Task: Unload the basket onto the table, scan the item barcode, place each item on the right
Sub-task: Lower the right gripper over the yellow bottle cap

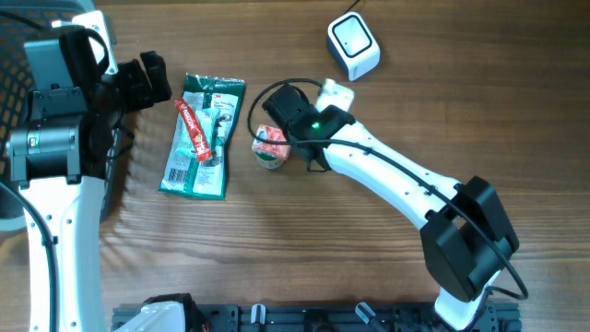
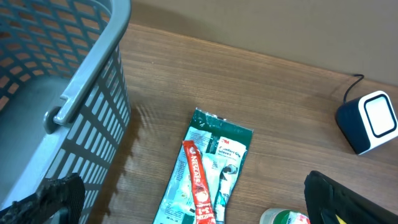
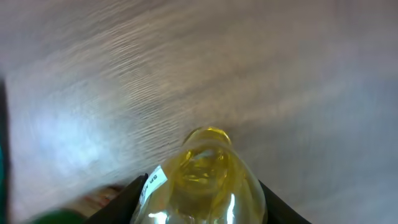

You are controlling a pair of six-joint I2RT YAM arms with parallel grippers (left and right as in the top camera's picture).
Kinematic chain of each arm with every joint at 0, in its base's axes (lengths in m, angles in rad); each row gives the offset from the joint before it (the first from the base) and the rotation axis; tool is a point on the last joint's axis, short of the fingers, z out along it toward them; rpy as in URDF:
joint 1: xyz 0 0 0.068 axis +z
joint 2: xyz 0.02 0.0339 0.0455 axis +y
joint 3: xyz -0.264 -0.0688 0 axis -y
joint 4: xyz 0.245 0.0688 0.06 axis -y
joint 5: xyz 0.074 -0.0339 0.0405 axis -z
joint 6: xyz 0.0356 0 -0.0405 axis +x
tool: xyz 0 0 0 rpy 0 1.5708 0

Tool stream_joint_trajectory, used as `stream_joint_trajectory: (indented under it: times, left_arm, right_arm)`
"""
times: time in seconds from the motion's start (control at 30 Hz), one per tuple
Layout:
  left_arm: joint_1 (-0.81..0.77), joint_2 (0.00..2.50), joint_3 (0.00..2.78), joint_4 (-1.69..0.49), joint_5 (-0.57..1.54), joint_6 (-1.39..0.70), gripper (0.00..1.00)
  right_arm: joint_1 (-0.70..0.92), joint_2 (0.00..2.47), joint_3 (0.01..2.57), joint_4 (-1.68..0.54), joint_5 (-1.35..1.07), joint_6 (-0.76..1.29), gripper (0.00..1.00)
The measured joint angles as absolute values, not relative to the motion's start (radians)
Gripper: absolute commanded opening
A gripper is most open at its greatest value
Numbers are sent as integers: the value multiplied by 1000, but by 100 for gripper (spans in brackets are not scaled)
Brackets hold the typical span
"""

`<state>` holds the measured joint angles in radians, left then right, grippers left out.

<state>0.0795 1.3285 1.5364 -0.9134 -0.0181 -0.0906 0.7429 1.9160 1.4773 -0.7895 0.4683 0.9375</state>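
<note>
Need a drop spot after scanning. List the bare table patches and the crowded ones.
Bare: right of the scanner; below the packet and bottle, left of the right arm. Crowded: packet to scanner, and by the basket.

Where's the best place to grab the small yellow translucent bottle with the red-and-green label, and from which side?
Grip the small yellow translucent bottle across its wider rounded body, coming from above, one finger per side. It is held above the wooden table and tapers toward one end, so the midsection likely holds surest. The right gripper grips it this way.
</note>
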Motion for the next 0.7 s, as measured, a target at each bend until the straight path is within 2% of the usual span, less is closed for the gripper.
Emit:
stream_joint_trajectory:
  times: [0.2, 0.27, 0.4, 0.47, 0.53, 0.63, 0.67, 0.7]
  left_arm:
    - [80, 1328, 1536, -913, -18, -91, 100]
    - [80, 1328, 1536, -914, -18, -90, 100]
    - [80, 1328, 1536, -913, -18, -91, 100]
    - [80, 1328, 1536, -913, -18, -90, 100]
    - [80, 1328, 1536, -913, -18, -91, 100]
    - [80, 1328, 1536, -913, -18, -91, 100]
    - [80, 1328, 1536, -913, -18, -91, 100]
    - [80, 1328, 1536, -913, -18, -91, 100]
  right_arm:
    - [743, 1907, 1477, -837, 416, 355, 50]
    - [740, 1906, 1477, -837, 393, 271, 49]
    - [714, 1900, 1477, -833, 330, 197, 40]
    - [689, 1896, 1477, -829, 290, 183, 40]
    - [647, 1892, 1477, -828, 229, 177, 46]
    - [602, 1889, 1477, -830, 149, 170, 49]
    - [587, 1888, 1477, -834, 126, 170, 53]
    - [577, 1888, 1477, -838, 111, 170, 68]
